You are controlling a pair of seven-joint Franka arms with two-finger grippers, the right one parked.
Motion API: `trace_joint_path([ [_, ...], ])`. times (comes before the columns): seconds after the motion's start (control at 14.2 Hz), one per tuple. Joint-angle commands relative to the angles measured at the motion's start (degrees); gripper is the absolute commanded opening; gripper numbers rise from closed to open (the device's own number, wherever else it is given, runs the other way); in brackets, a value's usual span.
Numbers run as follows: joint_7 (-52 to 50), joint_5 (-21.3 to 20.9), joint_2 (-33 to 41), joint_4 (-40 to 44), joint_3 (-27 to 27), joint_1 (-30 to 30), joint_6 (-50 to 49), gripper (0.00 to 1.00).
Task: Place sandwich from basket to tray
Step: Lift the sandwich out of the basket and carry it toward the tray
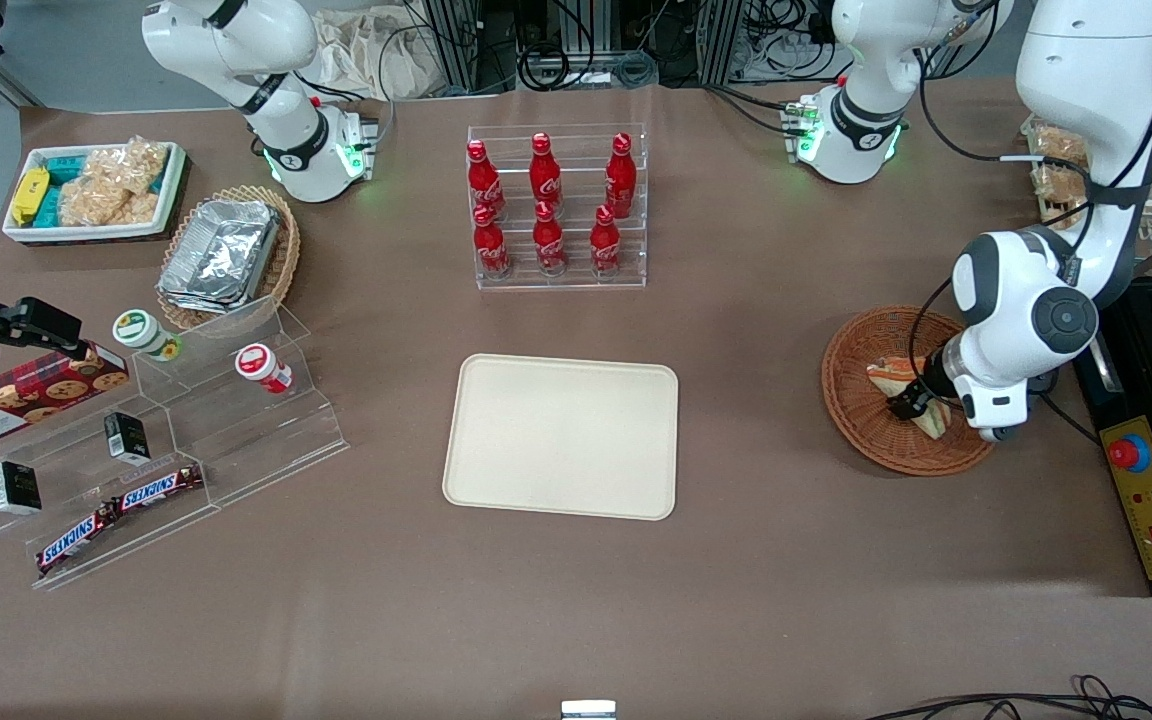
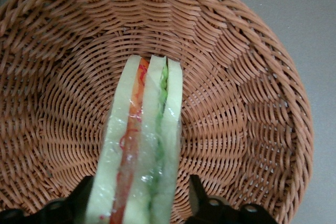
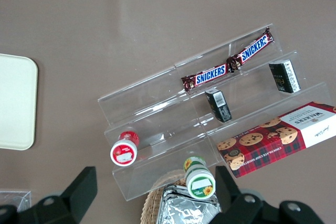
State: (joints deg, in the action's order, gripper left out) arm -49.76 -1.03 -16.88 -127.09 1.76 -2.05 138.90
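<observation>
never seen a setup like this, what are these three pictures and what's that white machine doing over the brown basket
These are two white robot arms at a brown table. One picture looks down from the front; the other two come from cameras on each arm's wrist. The working arm's end effector is down inside the basket, its fingers on either side of the wrapped sandwich; whether they already squeeze it is unclear. Nearer the table's middle lies an empty cream tray, where the sandwich should go. Cola bottles stand farther from the front camera than the tray, and snack bars sit on clear steps toward the parked arm's end.
</observation>
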Motion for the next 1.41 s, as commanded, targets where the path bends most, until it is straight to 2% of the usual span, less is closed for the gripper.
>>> trace_joint_path([
  [0.0,-1.3,-1.2,0.4,0.5,0.1,-0.2,0.2,0.0],
  [0.14,-1.1,-1.2,5.2,0.7,0.3,-0.1,-2.8,0.0],
  [0.28,-1.2,-0.9,9.8,4.8,1.2,1.0,-13.7,0.0],
  [0.42,-1.0,-0.2,11.3,10.6,5.1,2.4,-21.7,0.0],
  [0.56,-0.4,0.0,10.6,14.9,11.7,2.5,-25.0,0.0],
  [0.78,2.5,-0.7,7.9,15.6,22.8,2.5,-20.9,0.0],
  [0.92,2.7,-1.3,4.9,15.6,27.7,3.4,-14.0,0.0],
  [1.13,2.2,-8.2,-2.3,17.6,28.3,9.3,-3.2,0.0],
  [1.34,1.6,-16.1,-11.5,22.3,28.3,11.4,0.7,0.03],
])
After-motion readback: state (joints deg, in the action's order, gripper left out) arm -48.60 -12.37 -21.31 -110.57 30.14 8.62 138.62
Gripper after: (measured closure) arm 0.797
